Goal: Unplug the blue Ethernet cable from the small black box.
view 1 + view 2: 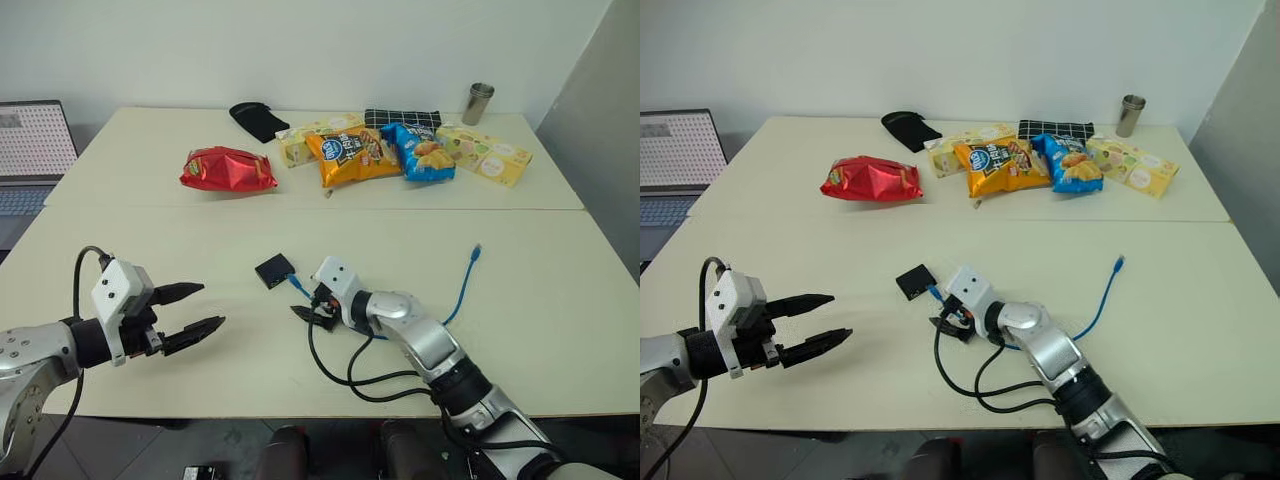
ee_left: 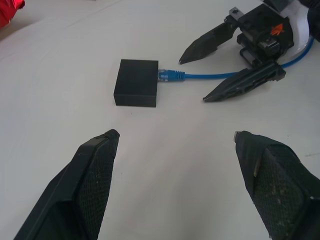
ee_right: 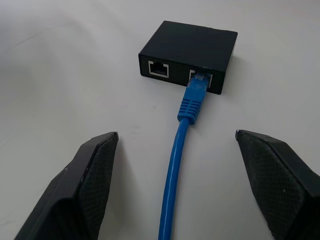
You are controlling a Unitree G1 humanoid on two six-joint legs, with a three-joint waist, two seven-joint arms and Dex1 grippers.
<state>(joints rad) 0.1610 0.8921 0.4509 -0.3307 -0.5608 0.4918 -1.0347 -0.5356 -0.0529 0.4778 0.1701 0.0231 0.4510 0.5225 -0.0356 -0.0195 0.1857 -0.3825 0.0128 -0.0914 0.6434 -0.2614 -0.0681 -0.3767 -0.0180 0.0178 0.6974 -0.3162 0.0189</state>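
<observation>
- The small black box (image 1: 274, 270) is lying flat on the near half of the pale desk (image 1: 560, 330), roughly in the middle from left to right.
- The blue Ethernet cable (image 3: 176, 165) is sitting plugged into one of the two sockets on the box's side (the socket beside it is standing empty), and from there it is running back under the right arm and curving away across the desk to its free plug end (image 1: 477, 251).
- The right gripper (image 1: 312, 306) is resting on the desk just behind the box with its jaws spread wide, the cable passing between the two fingers (image 3: 87, 180) without either one touching it; it is holding nothing.
- The left gripper (image 1: 196, 310) is hanging well apart from the box, off to the robot's left, its jaws likewise wide open and empty, pointing toward the box.
- Along the far half of the desk a red snack bag (image 1: 228, 168), an orange snack bag (image 1: 352, 157), a blue snack bag (image 1: 420, 152) and two yellow boxes are lying in a loose row, with a black glove (image 1: 258, 120), a checked pouch (image 1: 402, 118) and a metal cup (image 1: 478, 103) behind them.
- A laptop (image 1: 32, 150) is standing open at the far left (beyond the desk edge).
</observation>
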